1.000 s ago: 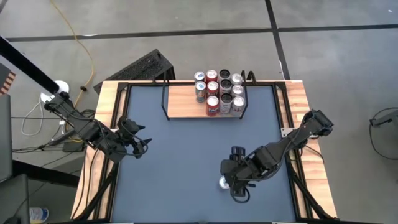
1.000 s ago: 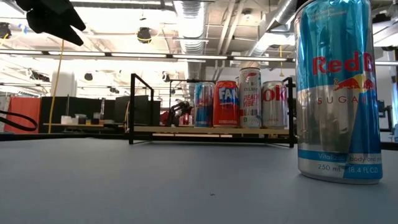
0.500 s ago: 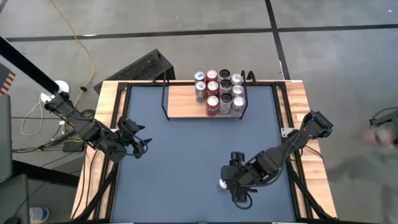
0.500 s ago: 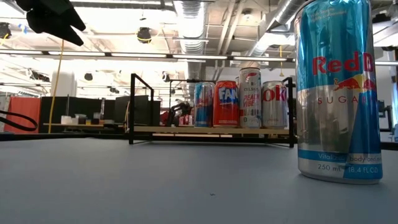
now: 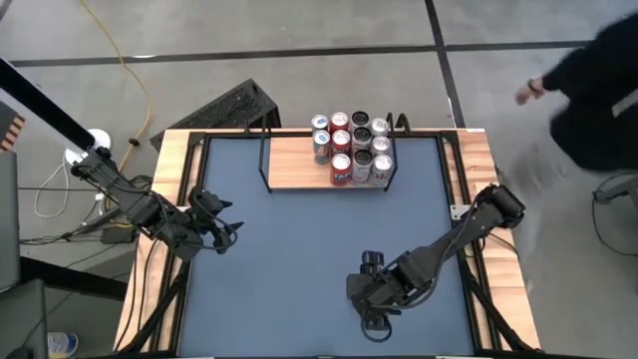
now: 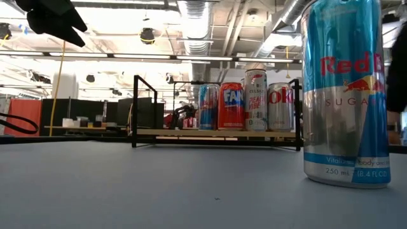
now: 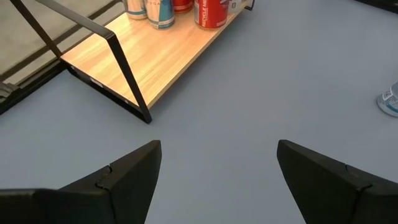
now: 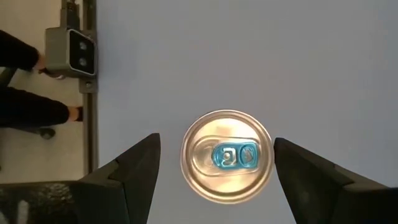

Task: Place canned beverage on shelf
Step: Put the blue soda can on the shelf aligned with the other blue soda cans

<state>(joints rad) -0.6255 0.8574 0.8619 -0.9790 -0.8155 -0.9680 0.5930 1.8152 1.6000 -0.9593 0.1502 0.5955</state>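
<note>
A blue and silver canned beverage (image 6: 346, 95) stands upright on its base on the dark grey table, near the front edge. My right gripper (image 8: 214, 146) hangs open above it, pointing down. One finger stands on either side of the can's top (image 8: 227, 155), and neither touches it. In the high view this gripper (image 5: 363, 296) hides the can. The shelf (image 5: 299, 165), a light-wood board in a black wire frame, sits at the far middle of the table. Several cans (image 5: 351, 145) stand on its right half. My left gripper (image 5: 224, 229) waits open over the table's left side.
The shelf's left half (image 7: 155, 62) is bare wood. A person (image 5: 588, 80) moves beyond the table's far right corner. A small grey camera box (image 8: 71, 50) sits at the table's front edge near the can. Open tabletop (image 5: 299, 249) lies between can and shelf.
My right gripper has moved down and toward the table's near edge, and now sits over the can, covering it in the high view. Its fingers stay open. A person has come into view beyond the table's far right corner.
</note>
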